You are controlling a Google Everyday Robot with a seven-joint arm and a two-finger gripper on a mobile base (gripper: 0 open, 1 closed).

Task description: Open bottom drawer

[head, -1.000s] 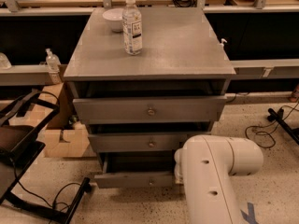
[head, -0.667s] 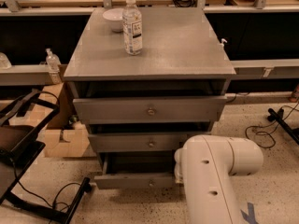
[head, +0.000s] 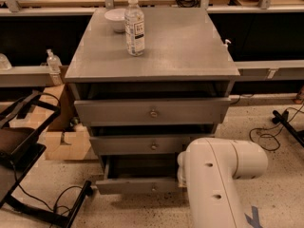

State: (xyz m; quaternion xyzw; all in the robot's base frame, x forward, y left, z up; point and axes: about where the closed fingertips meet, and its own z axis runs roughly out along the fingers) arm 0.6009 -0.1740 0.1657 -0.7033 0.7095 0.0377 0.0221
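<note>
Floor [head: 270,179]: light, speckled hard surface, evenly lit. A grey cabinet [head: 190,51] stands at centre. Behind it, a wooden workbench [head: 61,1] runs along the far edge, with grey shelf rails [head: 273,69] below it on the left and right over dark recesses. Near left: a black chair frame [head: 21,148] beside a cardboard box [head: 69,144]. Right: black cables [head: 266,139] lie on the floor.

Grey bottom drawer [head: 135,186]; white arm [head: 221,175] apparently hides fingers.
</note>
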